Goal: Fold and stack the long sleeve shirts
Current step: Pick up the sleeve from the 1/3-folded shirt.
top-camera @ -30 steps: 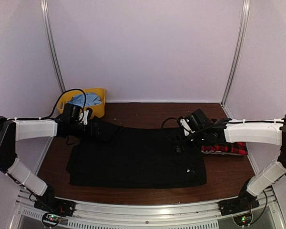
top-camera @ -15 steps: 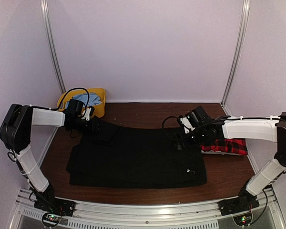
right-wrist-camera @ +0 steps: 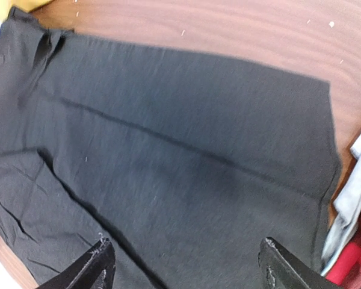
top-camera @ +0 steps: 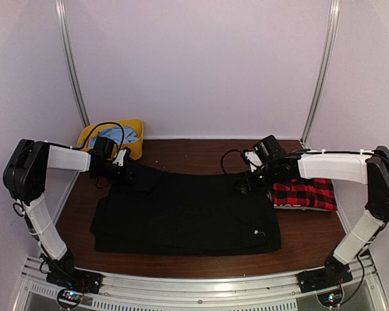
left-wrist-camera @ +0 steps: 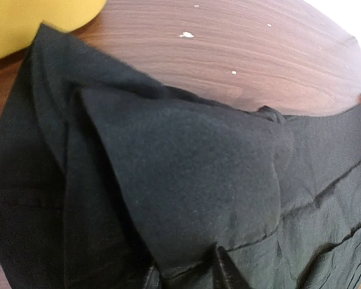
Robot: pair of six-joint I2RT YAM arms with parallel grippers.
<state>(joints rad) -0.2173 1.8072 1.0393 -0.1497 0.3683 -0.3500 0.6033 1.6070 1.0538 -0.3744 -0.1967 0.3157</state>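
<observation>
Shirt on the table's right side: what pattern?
The shirt is red-and-black plaid, clearest in the top view.

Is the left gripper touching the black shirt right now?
Touching. In the left wrist view, a fold of the black shirt sits bunched between the fingertips of the left gripper.

yellow bin (top-camera: 136,146): far-left table corner | blue cloth (top-camera: 125,134): inside bin | table (top-camera: 194,154): dark wood

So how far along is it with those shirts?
The plaid shirt lies folded at the right. The black shirt is in hand: spread out, left tool and open right tool at its far edge. Folding it and stacking the two remain.
</observation>
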